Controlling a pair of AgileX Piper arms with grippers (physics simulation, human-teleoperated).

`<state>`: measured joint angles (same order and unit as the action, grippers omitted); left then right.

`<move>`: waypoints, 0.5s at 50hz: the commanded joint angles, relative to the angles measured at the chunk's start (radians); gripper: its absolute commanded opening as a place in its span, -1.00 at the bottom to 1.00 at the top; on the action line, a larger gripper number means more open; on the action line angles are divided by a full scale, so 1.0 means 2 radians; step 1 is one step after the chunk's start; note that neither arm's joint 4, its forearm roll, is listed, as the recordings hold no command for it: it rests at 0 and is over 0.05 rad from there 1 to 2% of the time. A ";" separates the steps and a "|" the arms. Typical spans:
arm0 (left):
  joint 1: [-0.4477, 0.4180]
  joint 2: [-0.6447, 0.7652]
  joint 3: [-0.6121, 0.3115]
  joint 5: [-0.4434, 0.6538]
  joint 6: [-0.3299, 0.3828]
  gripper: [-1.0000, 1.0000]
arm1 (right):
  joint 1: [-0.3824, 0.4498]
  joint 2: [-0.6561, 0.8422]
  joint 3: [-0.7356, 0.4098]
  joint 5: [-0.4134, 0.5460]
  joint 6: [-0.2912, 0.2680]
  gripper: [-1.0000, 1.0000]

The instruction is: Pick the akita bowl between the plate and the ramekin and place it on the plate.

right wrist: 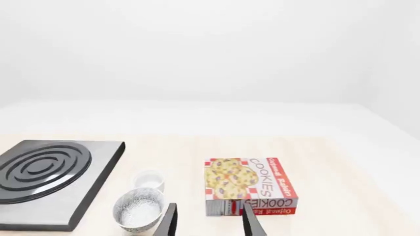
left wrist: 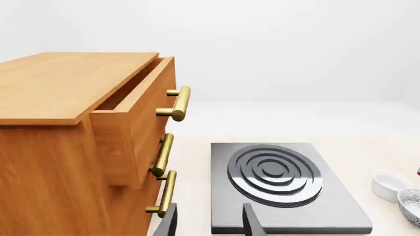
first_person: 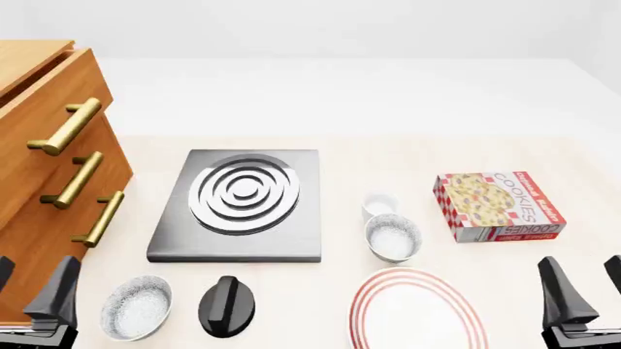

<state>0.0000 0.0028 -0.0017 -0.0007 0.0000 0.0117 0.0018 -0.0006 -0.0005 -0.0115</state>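
Here, both grippers sit apart-jawed at the near table edge, holding nothing.

The small speckled akita bowl (first_person: 393, 238), white inside and pale grey outside, stands on the pale wooden table (first_person: 388, 156) between the large white red-ringed plate (first_person: 417, 311) and the tiny plain white ramekin (first_person: 379, 206), touching neither plate nor gripper. The left gripper (first_person: 34, 294) is near the wooden drawer cabinet (first_person: 49, 145); the right gripper (first_person: 582, 291) is well right of the plate. A second speckled bowl (first_person: 136, 307) lies beside a black knob (first_person: 226, 305), in front of the grey single-ring hob (first_person: 240, 205). A red cookie box (first_person: 497, 206) lies right of the ramekin.
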 commanded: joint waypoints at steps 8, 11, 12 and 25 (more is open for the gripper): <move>0.000 0.002 -0.001 -0.001 0.000 1.00 | 0.027 -0.001 0.000 0.004 -0.039 1.00; 0.000 0.002 -0.001 -0.001 0.000 1.00 | 0.032 0.000 0.000 0.003 -0.040 1.00; 0.000 0.002 -0.001 -0.001 0.000 1.00 | 0.031 0.000 0.000 0.002 -0.039 1.00; 0.000 0.002 -0.001 -0.001 0.000 1.00 | 0.029 0.000 -0.027 0.016 -0.032 1.00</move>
<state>0.0000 0.0070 -0.0041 -0.0016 0.0000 0.0649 0.0027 -0.0156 0.0116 -0.0678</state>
